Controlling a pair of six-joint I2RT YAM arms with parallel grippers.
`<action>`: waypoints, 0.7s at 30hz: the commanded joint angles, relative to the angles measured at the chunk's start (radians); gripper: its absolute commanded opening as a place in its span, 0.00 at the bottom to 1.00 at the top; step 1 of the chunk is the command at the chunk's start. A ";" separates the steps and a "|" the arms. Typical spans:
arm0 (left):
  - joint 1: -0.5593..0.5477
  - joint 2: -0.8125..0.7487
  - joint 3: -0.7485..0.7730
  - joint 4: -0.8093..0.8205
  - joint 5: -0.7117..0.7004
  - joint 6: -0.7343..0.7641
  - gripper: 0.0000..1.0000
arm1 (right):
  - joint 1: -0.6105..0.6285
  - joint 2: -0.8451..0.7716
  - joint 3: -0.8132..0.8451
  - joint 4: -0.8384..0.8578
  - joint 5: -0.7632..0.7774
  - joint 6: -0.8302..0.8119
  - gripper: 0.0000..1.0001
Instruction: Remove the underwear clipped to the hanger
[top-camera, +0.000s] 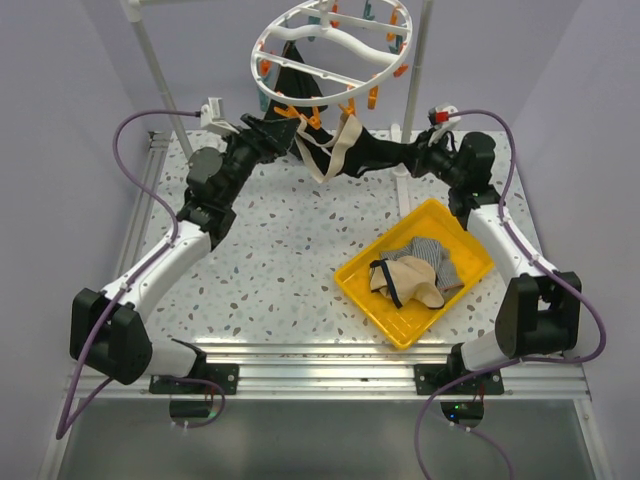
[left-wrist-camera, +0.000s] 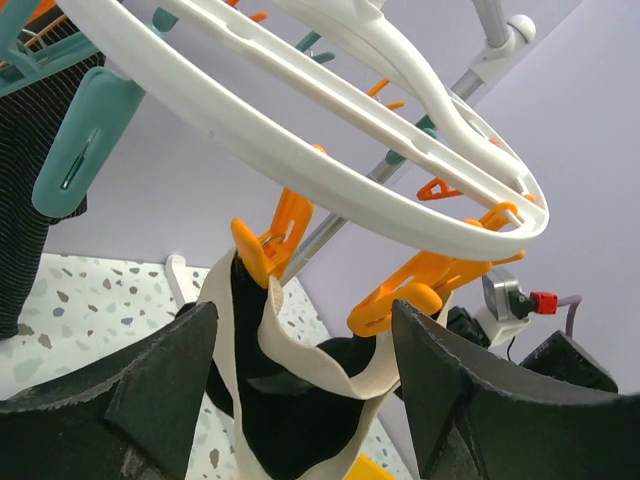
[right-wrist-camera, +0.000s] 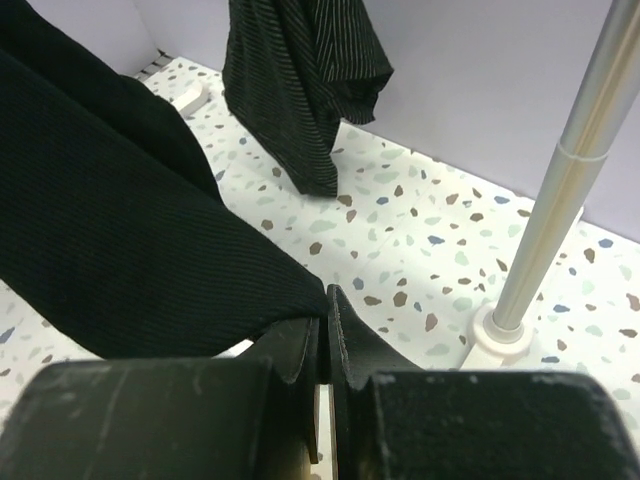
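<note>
Speckled white surface (top-camera: 280, 250), flecked with brown, grey and green chips; a yellow tray (top-camera: 366, 308) sits cornerwise on its right half, toward the front; a pole's round white foot (right-wrist-camera: 497, 335) stands on it at the back right; a second white fitting (right-wrist-camera: 190, 95) rests farther left along the back edge; aluminium rails (top-camera: 320, 352) border the front.
</note>
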 joint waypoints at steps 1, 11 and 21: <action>-0.011 0.007 0.059 -0.020 -0.070 -0.028 0.73 | 0.002 -0.047 -0.019 0.033 -0.037 0.026 0.00; -0.053 -0.054 0.078 -0.244 -0.259 -0.038 0.72 | 0.045 -0.069 -0.047 0.036 -0.039 0.001 0.00; -0.059 -0.002 0.148 -0.265 -0.302 -0.076 0.72 | 0.063 -0.069 -0.053 0.042 -0.034 -0.003 0.00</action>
